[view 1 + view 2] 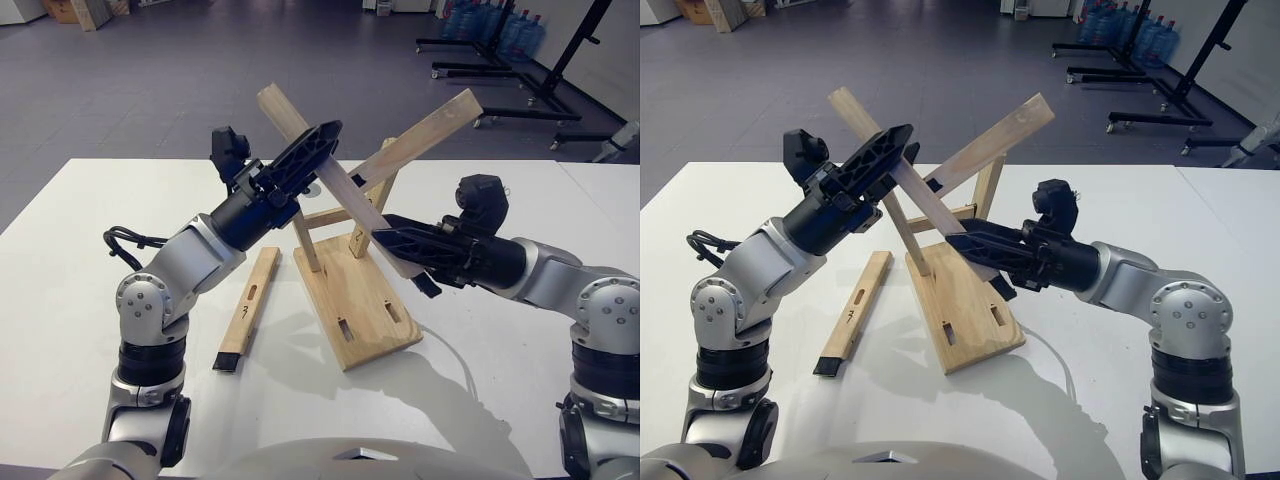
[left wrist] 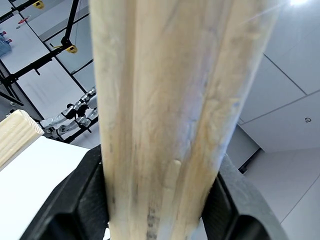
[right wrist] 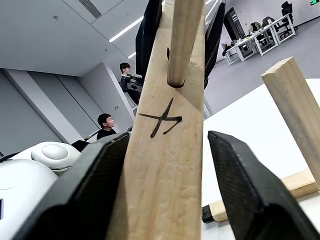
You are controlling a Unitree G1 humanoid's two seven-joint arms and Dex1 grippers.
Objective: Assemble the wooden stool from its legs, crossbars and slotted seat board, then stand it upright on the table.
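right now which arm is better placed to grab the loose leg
Left, probably: the loose leg lies on its side of the seat board, though left gripper and right gripper both hold the raised leg.

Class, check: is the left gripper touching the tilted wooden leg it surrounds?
Touching. The left wrist view shows the left gripper pressed flat against both sides of the wooden leg, with no gap on either side.

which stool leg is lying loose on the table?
The black-tipped leg, flat on the table left of the seat board. A second leg is gripped in the air by left pincer and right pincer; two standing legs rise from the board.
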